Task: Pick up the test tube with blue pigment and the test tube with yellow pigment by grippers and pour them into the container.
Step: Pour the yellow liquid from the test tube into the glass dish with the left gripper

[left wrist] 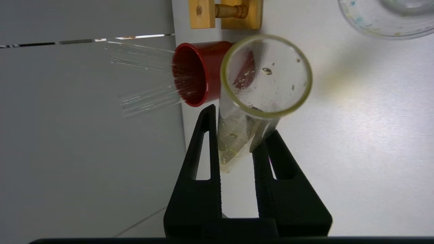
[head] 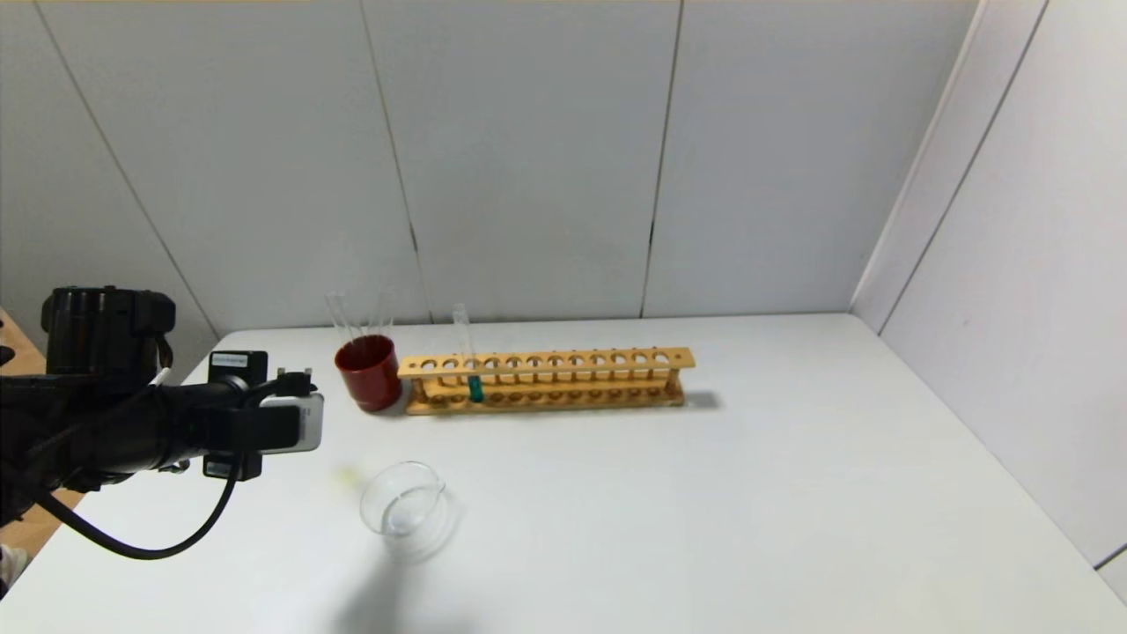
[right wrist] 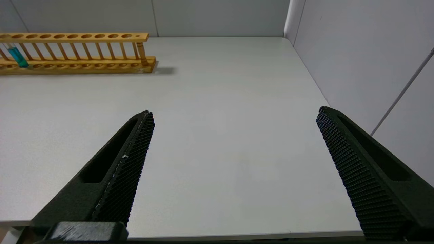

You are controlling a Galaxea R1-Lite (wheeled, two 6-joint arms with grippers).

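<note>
My left gripper [left wrist: 237, 135] is shut on the test tube with yellow pigment [left wrist: 266, 76]. The tube's open mouth faces the wrist camera, and pale yellow liquid lies near its round base. In the head view the left gripper [head: 299, 423] hangs above the table, left of the container [head: 405, 506], a low clear glass dish. The container's rim also shows in the left wrist view [left wrist: 386, 20]. The test tube with blue pigment [head: 475, 387] stands in the wooden rack [head: 546, 379], near its left end; it also shows in the right wrist view [right wrist: 17, 57]. My right gripper [right wrist: 234, 113] is open and empty over the table's near right edge.
A dark red cup [head: 368, 372] holding plain clear tubes stands against the rack's left end; it also shows in the left wrist view [left wrist: 196, 73]. Grey walls close the table at the back and right.
</note>
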